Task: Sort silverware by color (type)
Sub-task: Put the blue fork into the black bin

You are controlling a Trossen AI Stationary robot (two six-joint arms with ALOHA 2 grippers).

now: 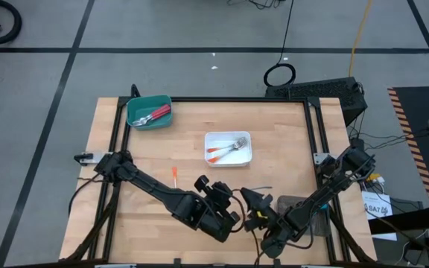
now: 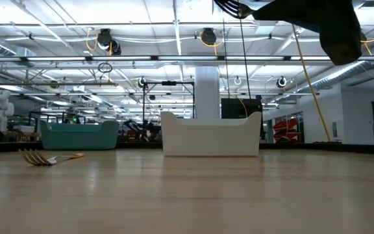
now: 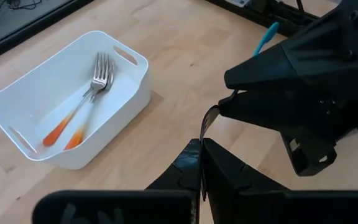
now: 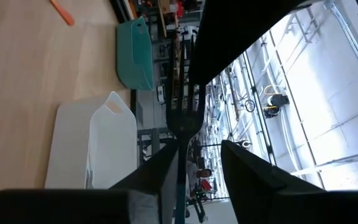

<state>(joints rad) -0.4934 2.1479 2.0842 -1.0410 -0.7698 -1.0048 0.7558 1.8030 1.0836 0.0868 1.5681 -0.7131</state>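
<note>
fingers of the left gripper (image 3: 202, 167) are pinched on the head of a blue-handled fork (image 3: 211, 118) near the table's (image 1: 289, 134) front edge, its long axis reaching across into the half-closed right gripper (image 4: 194, 163) facing it.

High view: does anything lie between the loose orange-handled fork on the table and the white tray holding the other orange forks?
Nothing visible does: only bare wood separates the orange-handled fork from the white tray. The left end effector and right end effector meet nearer the front edge, off that line.
</note>
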